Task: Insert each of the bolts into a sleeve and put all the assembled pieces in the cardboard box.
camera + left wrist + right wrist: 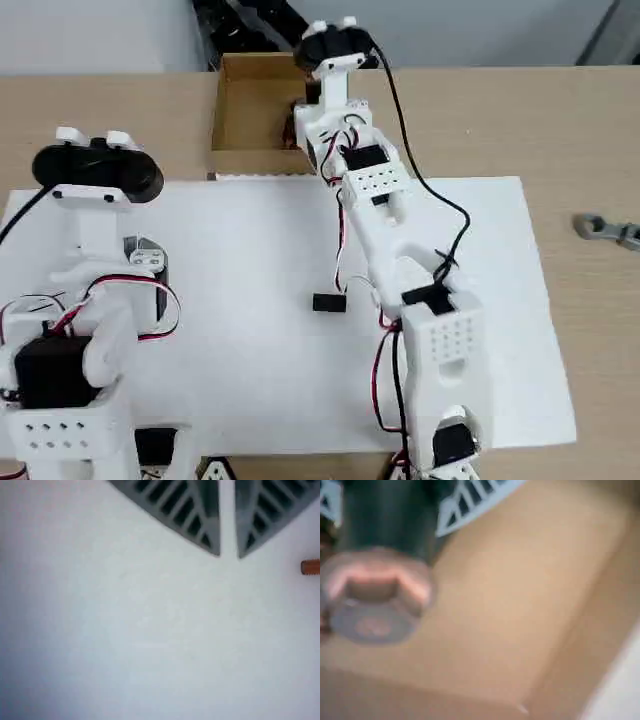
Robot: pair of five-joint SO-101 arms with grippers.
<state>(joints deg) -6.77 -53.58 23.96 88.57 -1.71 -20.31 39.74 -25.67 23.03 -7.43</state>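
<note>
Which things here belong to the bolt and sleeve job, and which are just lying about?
Job:
cardboard box
bolt in its sleeve, held inside the box
loose bolt on the white sheet

Lying about:
metal tool on the bare table, off the sheet

No legible text, labels, numbers or signs anywhere (plain cardboard box [260,160] too)

light: bright, even | shadows: faint on white sheet [250,260] | source: perhaps overhead | wrist views: duller
</note>
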